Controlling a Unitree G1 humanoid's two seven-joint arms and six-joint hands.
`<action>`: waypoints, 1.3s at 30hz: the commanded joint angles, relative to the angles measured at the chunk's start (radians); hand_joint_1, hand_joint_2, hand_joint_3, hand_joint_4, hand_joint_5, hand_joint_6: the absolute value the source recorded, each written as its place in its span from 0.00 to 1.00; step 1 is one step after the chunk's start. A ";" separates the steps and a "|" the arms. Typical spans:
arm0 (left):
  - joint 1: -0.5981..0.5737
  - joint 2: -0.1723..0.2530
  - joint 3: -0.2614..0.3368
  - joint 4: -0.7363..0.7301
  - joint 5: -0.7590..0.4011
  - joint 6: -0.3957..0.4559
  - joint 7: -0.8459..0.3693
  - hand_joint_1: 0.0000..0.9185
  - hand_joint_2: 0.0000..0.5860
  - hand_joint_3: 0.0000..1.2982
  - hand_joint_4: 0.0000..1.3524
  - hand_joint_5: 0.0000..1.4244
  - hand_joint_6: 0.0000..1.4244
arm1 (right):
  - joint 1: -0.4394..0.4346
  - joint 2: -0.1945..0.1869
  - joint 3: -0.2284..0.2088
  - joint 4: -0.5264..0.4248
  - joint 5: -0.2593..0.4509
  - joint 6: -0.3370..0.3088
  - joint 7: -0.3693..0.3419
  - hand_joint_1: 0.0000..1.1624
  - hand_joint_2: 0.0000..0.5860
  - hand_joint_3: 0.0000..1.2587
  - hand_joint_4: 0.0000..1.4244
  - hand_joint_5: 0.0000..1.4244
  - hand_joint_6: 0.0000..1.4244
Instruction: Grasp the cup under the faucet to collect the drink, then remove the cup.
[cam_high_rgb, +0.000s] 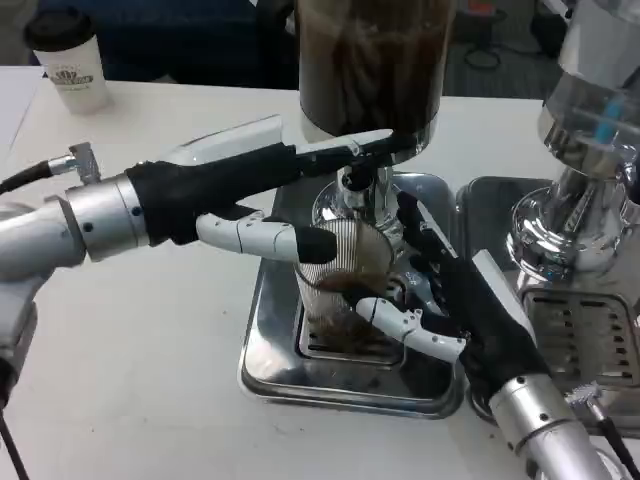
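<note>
I see the cup (340, 285) standing on the drip tray (270, 360), directly under the faucet (357, 190) of the dispenser (368, 65). My left hand (255, 195) reaches in from the left, to the faucet above the cup. My right hand (450, 310) sits against the cup's right side. A second dispenser (590, 130) stands to the right. A lidded paper cup (70, 60) sits far back left on the worktop (130, 370).

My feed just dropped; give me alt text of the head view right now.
A clear ribbed cup holding dark drink stands on the steel drip tray under the dispenser faucet. The right hand wraps it; the left hand reaches over to the faucet.
</note>
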 joint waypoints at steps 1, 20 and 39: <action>0.051 0.024 -0.021 0.029 0.067 0.059 -0.020 0.00 0.02 0.04 0.00 0.00 0.00 | -0.034 0.004 -0.001 0.031 0.010 -0.011 0.010 0.60 0.38 0.00 0.00 0.00 0.01; 0.065 0.010 0.003 0.014 0.001 0.095 -0.043 0.00 0.02 0.04 0.00 0.00 0.00 | -0.044 0.016 0.017 0.048 0.005 -0.006 0.009 0.59 0.38 0.00 0.00 0.00 0.02; 0.054 -0.050 0.069 0.042 -0.089 0.105 -0.083 0.00 0.02 0.03 0.00 0.00 0.00 | -0.015 0.012 0.022 0.040 0.002 0.001 0.005 0.59 0.39 0.00 0.00 0.00 0.02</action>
